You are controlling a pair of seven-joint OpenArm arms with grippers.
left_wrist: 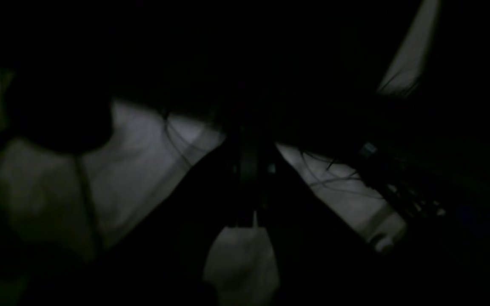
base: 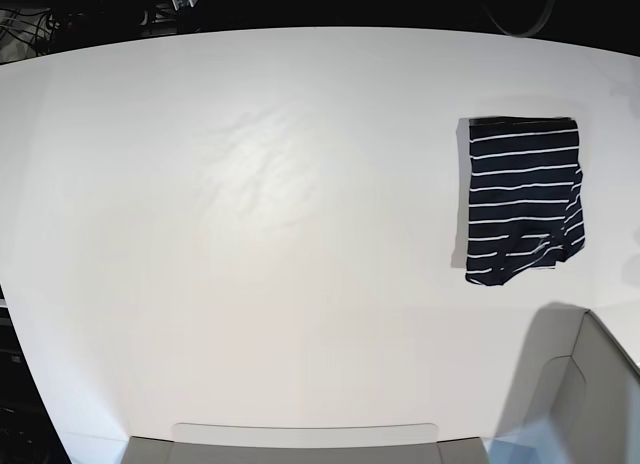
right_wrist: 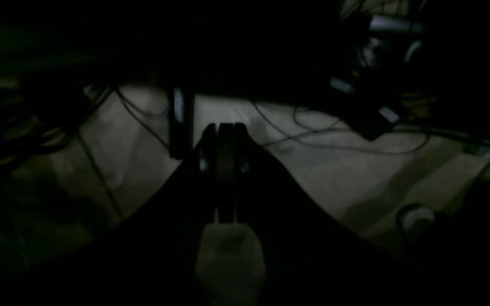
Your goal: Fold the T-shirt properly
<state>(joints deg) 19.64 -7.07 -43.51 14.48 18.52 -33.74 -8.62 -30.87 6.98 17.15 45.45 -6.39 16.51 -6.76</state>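
Honestly, both end effectors are pinched together, holding nothing: the left end effector and right end effector are off the white surface. The T-shirt lies folded at far right. It's soft, light, floppy; I'd grab corners or hem edges.

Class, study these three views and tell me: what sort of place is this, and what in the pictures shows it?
Probably a robotics lab or test bench. A wide white table holds only a folded T-shirt, and both wrist views show loose cables strewn over a pale floor.
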